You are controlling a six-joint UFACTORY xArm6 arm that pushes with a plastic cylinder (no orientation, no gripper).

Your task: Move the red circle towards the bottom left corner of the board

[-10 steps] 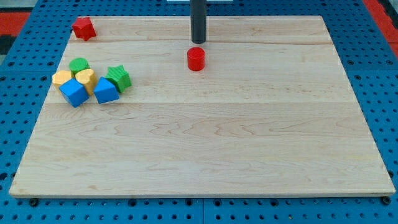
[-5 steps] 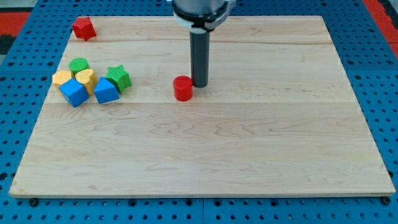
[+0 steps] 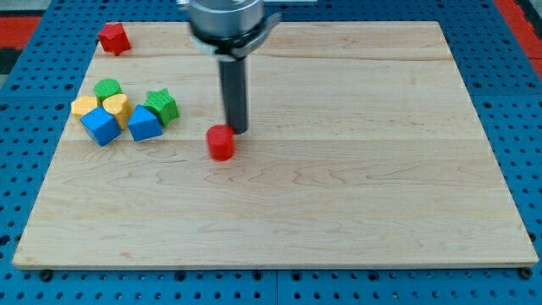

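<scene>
While my tip [image 3: 236, 130] sits just above and to the right of the red circle [image 3: 221, 143], left of the frame's centre, the push line points down-left toward the board [image 3: 356, 212] corner; being a bare rod, it grips nothing.

No readable text, labels, brands or numbers anywhere in view: none on the board [image 3: 339, 212], none on the blocks, none on the rod.
</scene>
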